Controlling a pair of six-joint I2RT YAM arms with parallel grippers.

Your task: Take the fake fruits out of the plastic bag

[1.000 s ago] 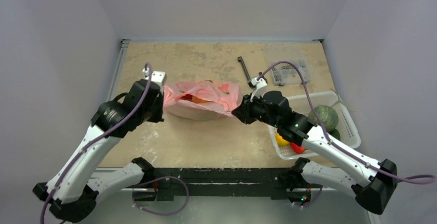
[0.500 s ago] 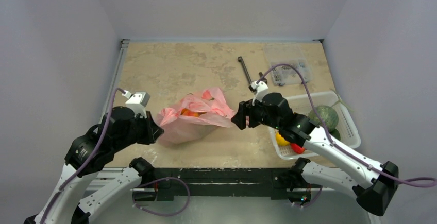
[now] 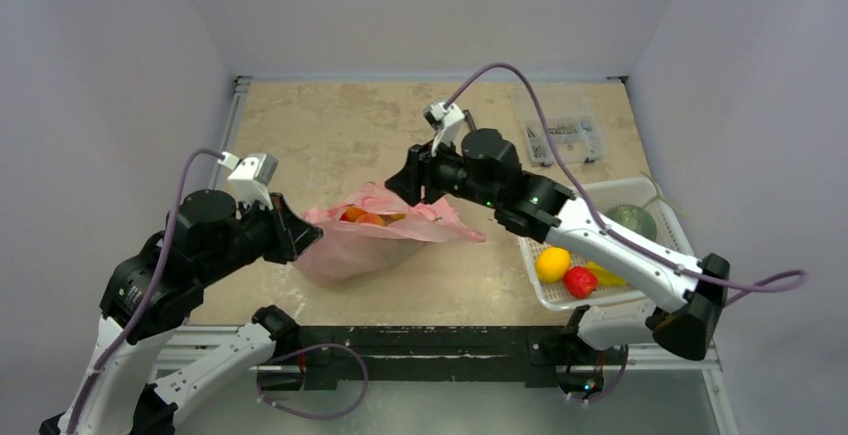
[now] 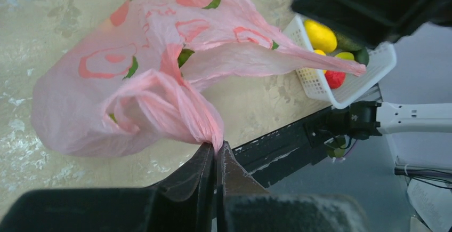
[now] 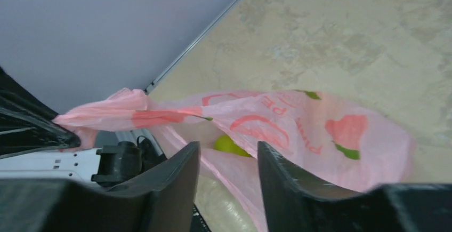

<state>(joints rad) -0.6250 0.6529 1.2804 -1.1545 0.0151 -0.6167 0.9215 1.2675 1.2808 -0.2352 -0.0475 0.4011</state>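
Inside plastic bag, fake fruits mostly veiled by film; kinds unclear. Left gripper clenched on bunched bag film; right gripper jaws parted, empty.

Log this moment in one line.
left end effector: shut on bag | right end effector: open over bag | orange fruit: inside bag | yellow fruit: in basket

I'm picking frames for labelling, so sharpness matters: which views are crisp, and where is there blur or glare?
Top external view: even, soft light, no glare, all sharp. Left wrist view: the plastic bag is crisp, but the left claw pinching it is a dark blur. Right wrist view: the right claw is dark and out of focus, the bag slightly soft.
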